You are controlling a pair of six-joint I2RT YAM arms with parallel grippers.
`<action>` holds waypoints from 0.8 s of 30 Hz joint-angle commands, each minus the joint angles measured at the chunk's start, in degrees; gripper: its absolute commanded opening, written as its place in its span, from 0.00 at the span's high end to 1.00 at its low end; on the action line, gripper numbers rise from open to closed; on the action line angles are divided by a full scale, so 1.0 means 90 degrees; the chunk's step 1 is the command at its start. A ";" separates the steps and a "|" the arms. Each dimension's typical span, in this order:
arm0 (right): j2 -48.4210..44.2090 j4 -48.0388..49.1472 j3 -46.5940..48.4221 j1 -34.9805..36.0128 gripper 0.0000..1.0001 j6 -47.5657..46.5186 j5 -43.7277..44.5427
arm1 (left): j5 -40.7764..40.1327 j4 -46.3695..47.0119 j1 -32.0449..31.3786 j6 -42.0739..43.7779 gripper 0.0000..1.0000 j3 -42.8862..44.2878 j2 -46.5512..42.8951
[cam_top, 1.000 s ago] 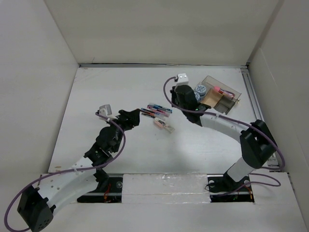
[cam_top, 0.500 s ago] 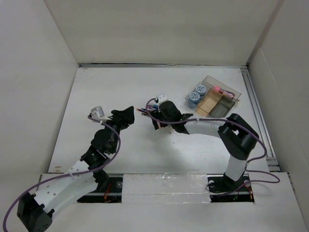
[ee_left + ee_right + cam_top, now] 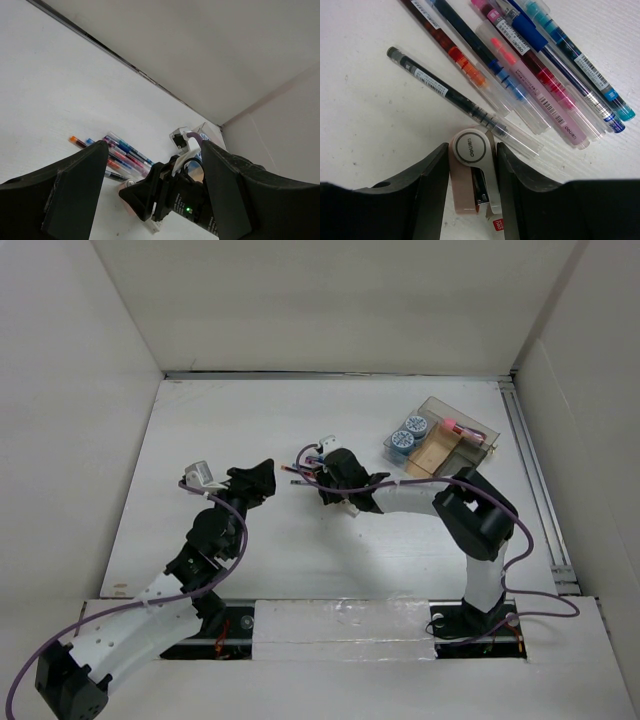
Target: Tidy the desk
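Note:
The desk (image 3: 250,420) is a white tabletop with white panels around it. A pink and white stapler (image 3: 472,175) lies on it beside several coloured pens (image 3: 535,75), just below them in the right wrist view. My right gripper (image 3: 472,150) is down over the stapler, one finger touching each side. In the top view it (image 3: 325,490) sits at mid-desk, hiding the stapler. My left gripper (image 3: 268,477) is open and empty, just left of the pens (image 3: 300,472). Its wrist view shows the pens (image 3: 120,155) and the right gripper between its fingers.
A small clear compartmented tray (image 3: 445,440) stands at the back right, holding two blue rolls (image 3: 408,433) and a pink item. A metal rail (image 3: 530,460) runs along the desk's right edge. A black pen (image 3: 445,95) lies closest to the stapler.
My right arm swung from the tray down to the stapler by the pens and settled around it. My left gripper pulled back a little to the left.

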 commanded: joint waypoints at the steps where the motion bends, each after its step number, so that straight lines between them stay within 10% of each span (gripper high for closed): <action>1: 0.0039 -0.0032 0.0246 -0.0032 0.56 0.0018 -0.0030 | -0.0030 0.0204 0.0023 0.0013 0.29 0.0028 0.0030; 5: 0.0029 -0.0179 0.0217 -0.0032 0.50 -0.0031 0.0097 | -0.0011 0.0156 0.0023 0.0013 0.29 0.0057 0.0079; 12: -0.0361 0.0045 -0.0056 -0.0032 0.77 0.0154 0.0185 | 0.0008 0.0224 0.0023 0.0004 0.29 0.0018 0.0079; 24: -0.2772 0.1080 -0.1168 -0.1242 0.79 0.1177 0.0114 | 0.0125 0.0214 0.0023 -0.0016 0.29 0.0018 0.0002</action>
